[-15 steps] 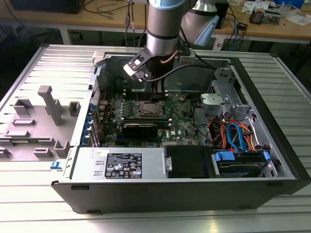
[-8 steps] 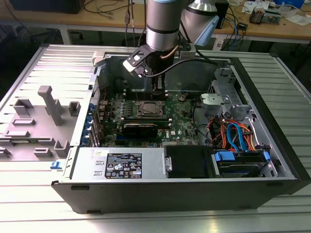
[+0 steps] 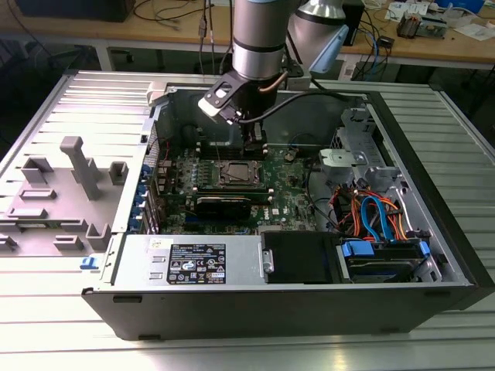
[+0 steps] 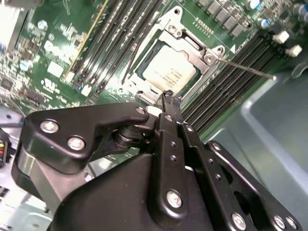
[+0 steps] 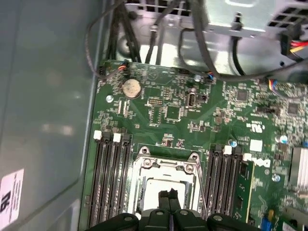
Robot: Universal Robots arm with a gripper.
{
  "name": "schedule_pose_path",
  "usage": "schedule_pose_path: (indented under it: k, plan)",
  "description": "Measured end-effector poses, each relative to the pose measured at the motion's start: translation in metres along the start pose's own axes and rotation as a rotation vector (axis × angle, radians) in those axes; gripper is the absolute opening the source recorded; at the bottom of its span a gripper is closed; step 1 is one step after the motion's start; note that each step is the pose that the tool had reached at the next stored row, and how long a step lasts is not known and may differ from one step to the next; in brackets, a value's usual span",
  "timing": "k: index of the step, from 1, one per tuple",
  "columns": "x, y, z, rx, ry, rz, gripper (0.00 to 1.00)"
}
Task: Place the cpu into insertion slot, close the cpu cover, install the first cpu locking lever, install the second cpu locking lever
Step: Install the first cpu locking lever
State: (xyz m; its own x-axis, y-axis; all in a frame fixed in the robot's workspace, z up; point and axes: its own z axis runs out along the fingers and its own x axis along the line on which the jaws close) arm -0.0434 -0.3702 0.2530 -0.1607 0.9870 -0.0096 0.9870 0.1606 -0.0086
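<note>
While the cpu (image 4: 169, 73) lies in the insertion slot (image 5: 166, 166), the gripper (image 4: 169, 98) hovers just above. Closed and empty, it seems poised to press.

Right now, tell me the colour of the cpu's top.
Pale silver-grey metal; the cpu shows best in the second wrist view.

My silver-grey cylindrical metal arm (image 3: 259, 35) ends in a dark band at the wrist, where a thin black cable (image 3: 288, 104) trails off. My matte black claw (image 4: 171, 98) has jointed links studded with round silver screws (image 4: 174, 198).
</note>
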Motion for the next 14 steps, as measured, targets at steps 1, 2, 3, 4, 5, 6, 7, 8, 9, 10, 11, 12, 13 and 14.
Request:
schedule_pose_path:
  k: [1,2,3,4,5,6,7,8,9,10,11,12,13,14]
  plan:
    - [0.0000,0.0000,0.0002,-0.0003,-0.0001,-0.022,0.11]
    - [0.0000,0.0000,0.0003,-0.0005,-0.0001,-0.037,0.11]
    - [0.0000,0.0000,0.0003,-0.0006,-0.0002,-0.048,0.11]
    - [0.0000,0.0000,-0.0001,-0.0008,-0.0010,-0.051,0.11]
    - [0.0000,0.0000,-0.0024,-0.0007,-0.0015,-0.056,0.11]
    - [0.0000,-0.0002,-0.0056,-0.0007,-0.0017,-0.063,0.11]
    - [0.0000,-0.0002,-0.0075,-0.0009,-0.0017,-0.072,0.11]
    - [0.0000,-0.0002,-0.0081,-0.0011,-0.0019,-0.086,0.11]
    - [0.0000,-0.0002,-0.0081,-0.0013,-0.0020,-0.101,0.11]
    - [0.0000,-0.0002,-0.0081,-0.0015,-0.0024,-0.129,0.11]
    - [0.0000,-0.0002,-0.0081,-0.0016,-0.0027,-0.149,0.11]
    - [0.0000,-0.0002,-0.0082,-0.0018,-0.0029,-0.170,0.11]
    - [-0.0001,-0.0002,-0.0082,-0.0024,-0.0034,-0.224,0.11]
    - [-0.0001,-0.0002,-0.0082,-0.0026,-0.0037,-0.253,0.11]
